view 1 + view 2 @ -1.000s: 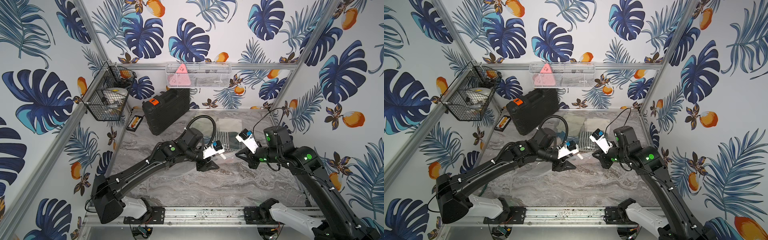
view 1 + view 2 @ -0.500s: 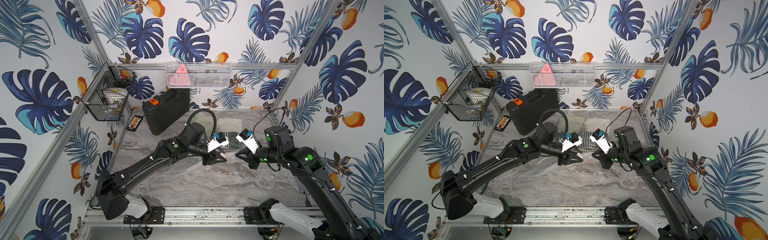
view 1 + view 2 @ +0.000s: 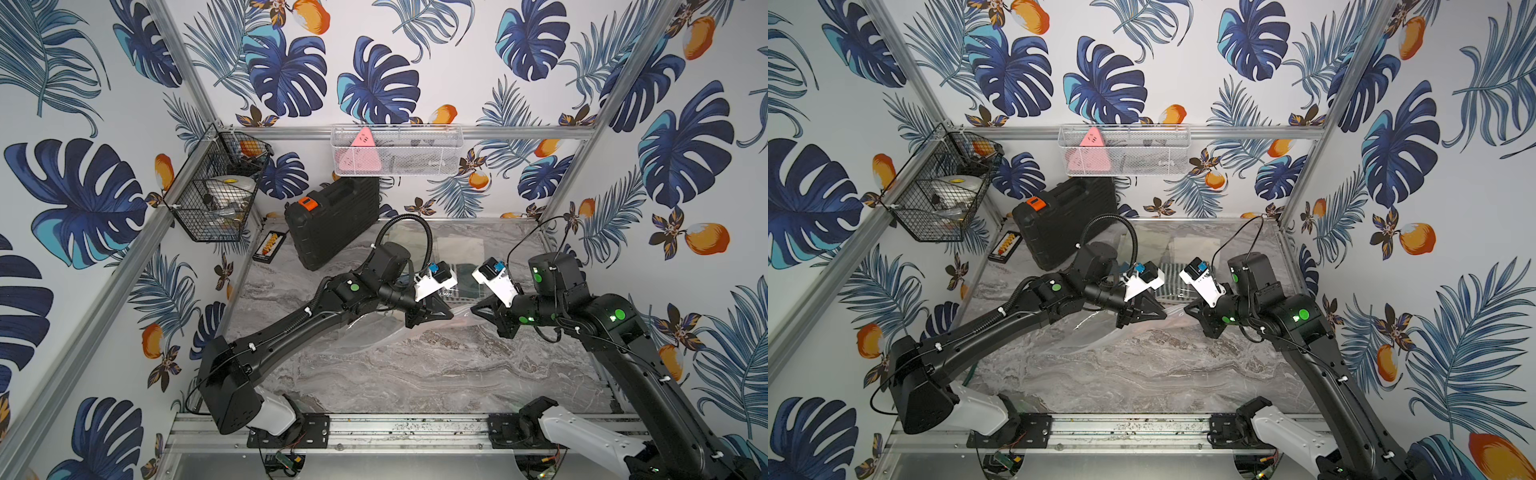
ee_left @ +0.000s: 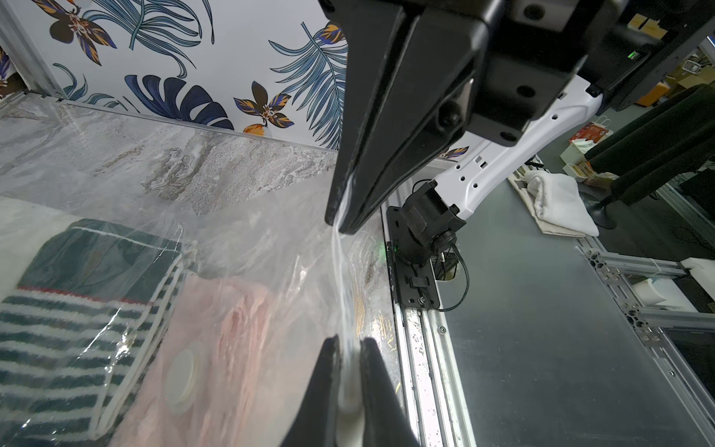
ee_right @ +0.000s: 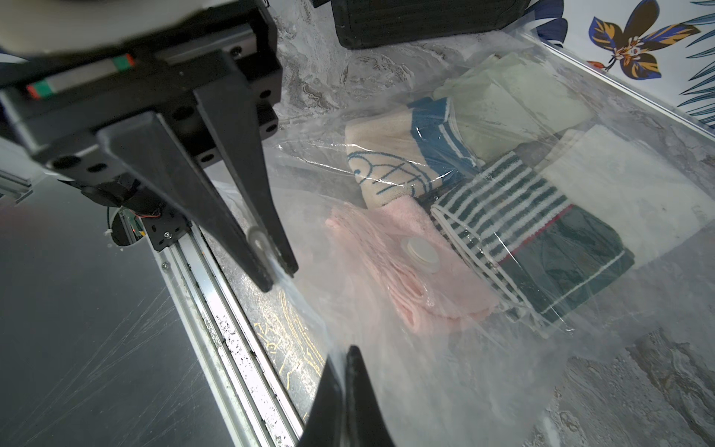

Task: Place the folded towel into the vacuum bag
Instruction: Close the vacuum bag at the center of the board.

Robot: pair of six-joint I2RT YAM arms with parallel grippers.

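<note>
Grey marble-pattern table (image 3: pixel 415 374), black hard case (image 3: pixel 332 226) at far-left corner by the back wall, small black tray (image 3: pixel 270 246) of orange pieces just beside it, clear crinkled vacuum bag (image 3: pixel 370 332) spread over the centre, folded towels (image 5: pixel 406 278) showing through its plastic.

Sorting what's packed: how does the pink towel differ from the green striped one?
The pink towel is plain; the striped towel has green and white bands plus a red line. The white valve sits over the pink towel, not the striped towel. Both lie folded, side by side, seen through the vacuum bag.
</note>
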